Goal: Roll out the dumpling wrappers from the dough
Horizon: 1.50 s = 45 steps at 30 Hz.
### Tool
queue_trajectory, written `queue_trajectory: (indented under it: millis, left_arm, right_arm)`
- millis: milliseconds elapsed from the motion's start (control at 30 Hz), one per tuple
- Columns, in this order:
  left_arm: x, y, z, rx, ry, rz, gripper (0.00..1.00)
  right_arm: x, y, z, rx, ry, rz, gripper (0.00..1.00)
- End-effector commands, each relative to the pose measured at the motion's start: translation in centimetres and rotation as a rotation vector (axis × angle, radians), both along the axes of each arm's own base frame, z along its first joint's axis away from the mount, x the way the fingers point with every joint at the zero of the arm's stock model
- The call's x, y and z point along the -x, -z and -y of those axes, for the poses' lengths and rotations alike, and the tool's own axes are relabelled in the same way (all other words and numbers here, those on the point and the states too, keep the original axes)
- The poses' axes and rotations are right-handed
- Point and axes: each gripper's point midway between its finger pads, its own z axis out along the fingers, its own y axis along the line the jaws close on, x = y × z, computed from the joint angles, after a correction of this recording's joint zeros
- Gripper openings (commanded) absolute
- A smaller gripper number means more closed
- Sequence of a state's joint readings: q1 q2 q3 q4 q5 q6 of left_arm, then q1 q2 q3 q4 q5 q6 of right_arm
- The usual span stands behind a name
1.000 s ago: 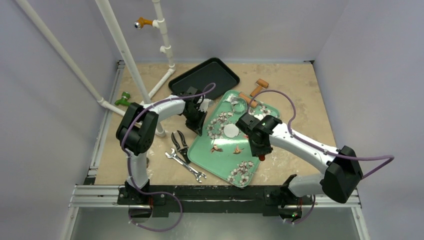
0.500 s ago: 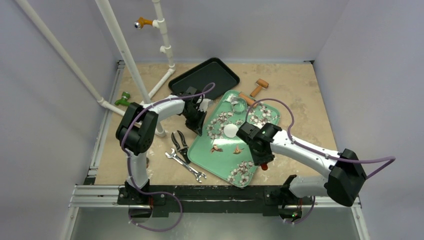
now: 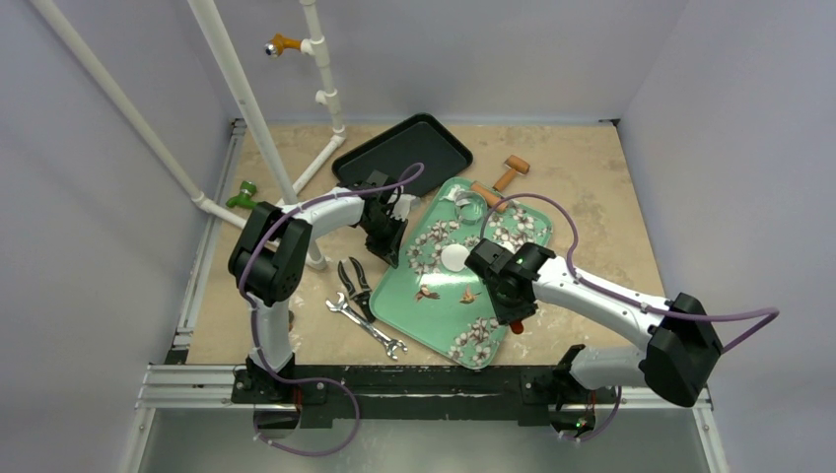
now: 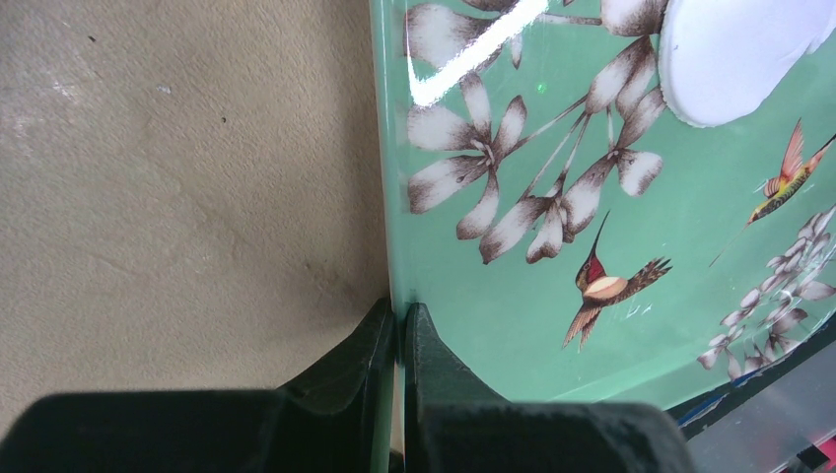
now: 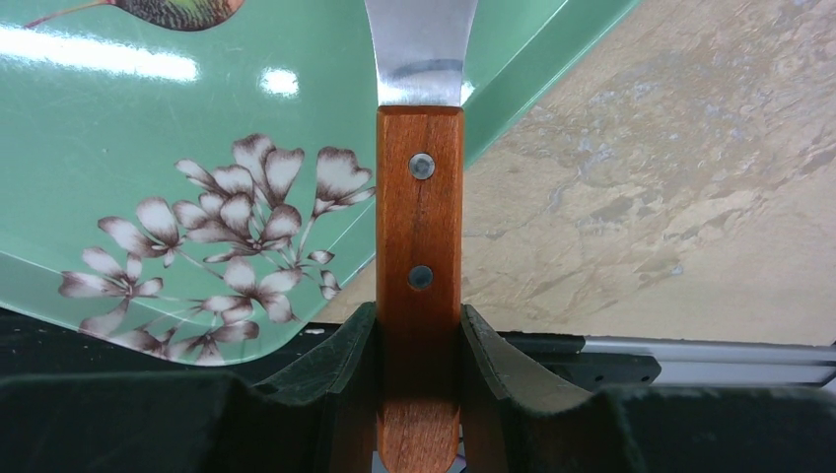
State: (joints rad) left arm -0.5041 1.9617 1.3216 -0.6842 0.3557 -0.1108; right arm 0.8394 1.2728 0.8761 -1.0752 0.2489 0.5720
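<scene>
One dumpling wrapper (image 3: 454, 257), a flat white disc, lies on the green flowered tray (image 3: 441, 307), near its middle. In the left wrist view the dumpling wrapper (image 4: 739, 59) shows at the top right. My left gripper (image 3: 390, 253) (image 4: 399, 313) is shut on the tray's (image 4: 513, 325) left rim, one finger inside and one outside. My right gripper (image 3: 515, 311) (image 5: 419, 320) is shut on the wooden handle of a metal-bladed spatula (image 5: 419, 227). Its blade points over the tray's (image 5: 197, 108) near right edge, a hand's width from the wrapper.
A black tray (image 3: 402, 148) lies at the back. Wooden-handled rollers (image 3: 503, 180) and a metal ring (image 3: 471, 209) sit at the green tray's far end. Pruners (image 3: 355, 284) and a wrench (image 3: 371, 331) lie left of the tray. White pipes (image 3: 246, 108) rise at the back left.
My right arm has swung its wrist toward the near edge of the tray with the spatula, most of it in the first half second. The left arm has kept still.
</scene>
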Motion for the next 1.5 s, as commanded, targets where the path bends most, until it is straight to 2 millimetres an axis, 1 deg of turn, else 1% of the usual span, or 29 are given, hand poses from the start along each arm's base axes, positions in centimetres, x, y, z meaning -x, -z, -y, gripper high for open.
queue_trajectory:
  millis: [0,167,400,567,800,900,967,1200,1333,1467]
  left_arm:
    - [1.3,0.3,-1.3,-0.037,0.021,-0.035,0.0]
    - [1.1,0.2,-1.1,-0.032,0.02,-0.03,0.0]
    - [1.2,0.1,-1.1,-0.03,0.02,-0.031,0.0]
    - [1.1,0.0,-1.0,-0.028,0.019,-0.03,0.0]
    - [1.0,-0.1,-1.0,-0.026,0.018,-0.028,0.0]
    - [1.0,-0.1,-1.0,-0.026,0.019,-0.025,0.0]
    - [1.0,-0.2,-1.0,-0.025,0.018,-0.024,0.0]
    - [0.8,-0.2,-0.9,-0.021,0.017,-0.021,0.0]
    - [0.8,-0.3,-0.8,-0.02,0.017,-0.021,0.0]
    - [0.9,-0.3,-0.9,-0.019,0.017,-0.021,0.0]
  right_arm:
    - [0.1,0.0,-0.4,-0.017,-0.028,-0.004,0.0]
    - [1.0,0.3,-0.7,-0.041,-0.047,-0.037,0.0]
    - [1.8,-0.1,-1.4,-0.06,-0.098,-0.071,0.0]
    - [2.4,-0.2,-1.5,-0.055,-0.116,-0.098,0.0]
    - [1.5,-0.4,-1.8,-0.004,-0.149,-0.094,0.0]
    - [1.1,-0.4,-2.2,-0.004,-0.162,-0.092,0.0]
    - [1.0,-0.4,-2.1,0.011,-0.173,-0.094,0.0]
    - [1.7,-1.5,-1.8,0.031,-0.205,-0.117,0.0]
    - [2.4,-1.5,-2.4,0.032,-0.248,-0.147,0.0]
    - [1.9,-1.7,-2.8,0.038,-0.258,-0.14,0.0]
